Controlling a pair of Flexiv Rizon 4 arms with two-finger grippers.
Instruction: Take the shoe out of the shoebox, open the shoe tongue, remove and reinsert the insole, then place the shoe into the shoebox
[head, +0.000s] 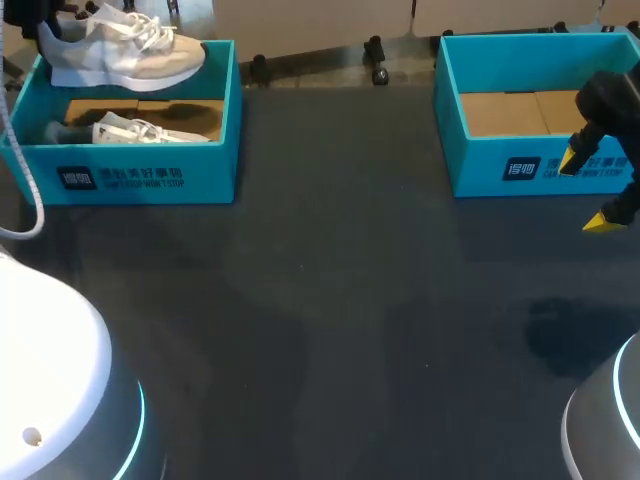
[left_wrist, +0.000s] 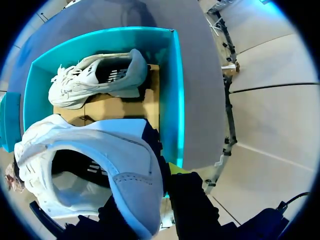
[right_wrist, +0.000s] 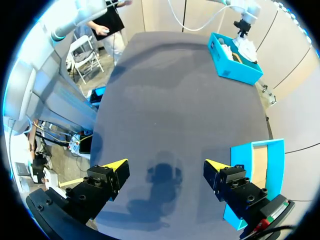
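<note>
Currently your left end effector (left_wrist: 164, 174) is clenched on the heel of the shoe (head: 125, 55), held over the shoebox (head: 205, 172) at the table's (head: 330, 300) far left corner, your right end effector (right_wrist: 165, 172) released; judged light and soft-sided, so grip the stiffer heel.

left shoebox (head: 215, 175) front: dark print, partly readable | right shoebox (head: 480, 165) front: same

I see soft, even light from above on the dark grey cloth table (head: 340, 300). My right arm's black gripper with yellow tips (right_wrist: 165, 164) drops a faint shadow (right_wrist: 162, 179) under it. The bright teal cardboard shoebox (left_wrist: 176, 100) wall shines. The white mesh shoe (left_wrist: 115, 160) is dark inside.
</note>
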